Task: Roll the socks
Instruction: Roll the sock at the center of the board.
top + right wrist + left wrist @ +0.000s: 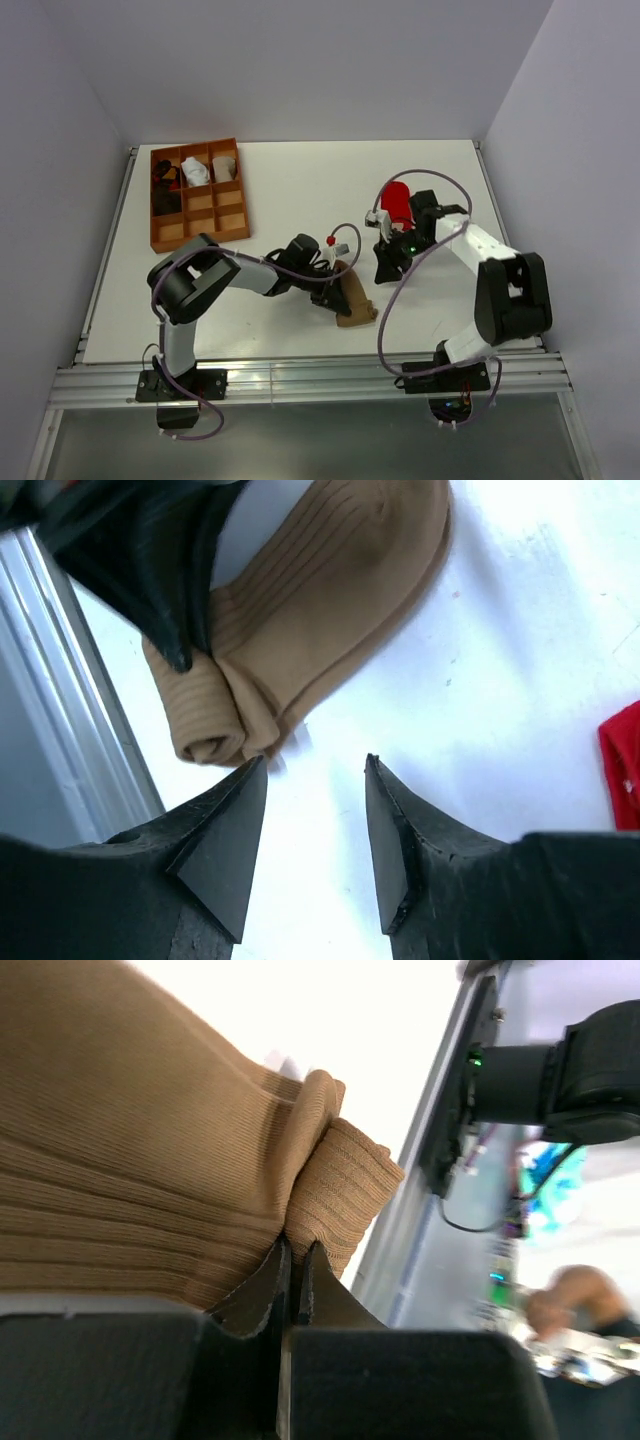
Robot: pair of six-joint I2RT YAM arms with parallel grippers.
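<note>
Eyes on the tan sock (352, 298) first: plain ribbed knit, cuff end rolled over into a small thick fold, the rest spread flat. Lies on the white tabletop (300, 180) between the two arms, close to the near edge and its metal rail (300, 372). From the right wrist, shows the rolled end nearest that rail and the flat part reaching away.

Over to the red sock (397, 203) now: laid out flat farther back, beside the right arm, apart from the tan one.

Plenty of bare white around both. At the far left, only an orange divided tray (200, 243) with small white and dark bundles (195, 172) in its back compartments, well apart from the socks. Hemmed in by grey walls (300, 60) left, right and behind.

On to the left end effector (295, 1260): pinched shut, tips pressed right against the ribbed fold of the tan sock. Cannot tell whether any cloth is caught between them.

And the right end effector (315, 770): roughly half open, holding nothing, hovering close by the rolled end. Touching it or not, hard to say.
</note>
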